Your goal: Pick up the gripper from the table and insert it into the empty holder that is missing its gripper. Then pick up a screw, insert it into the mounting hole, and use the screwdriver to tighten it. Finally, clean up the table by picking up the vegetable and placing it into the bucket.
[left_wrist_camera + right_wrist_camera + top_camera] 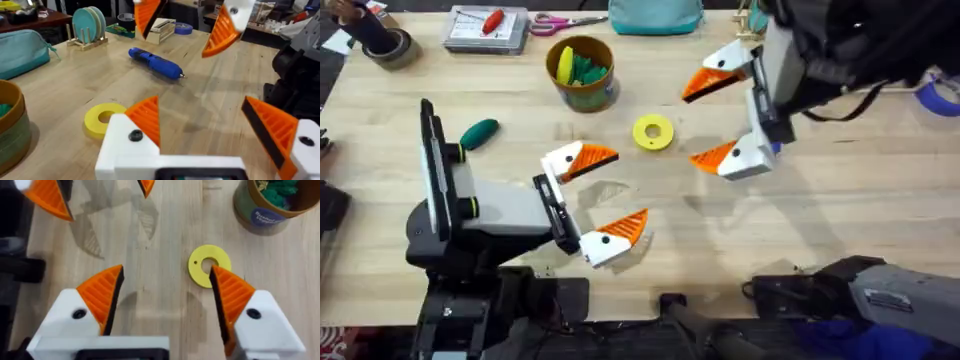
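Both the left gripper (597,195) and right gripper (712,120) hang spread and unloaded above the table (840,210); the vegetable (479,132) lies beside the bucket (581,72).

bright even light | soft shadows on table (840,230) | near parts blurred

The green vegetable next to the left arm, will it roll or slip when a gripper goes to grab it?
The vegetable looks smooth and oval, so it may roll sideways if nudged on the flat table. Its rounded sides could slip between closing pads. It appears small and probably light.
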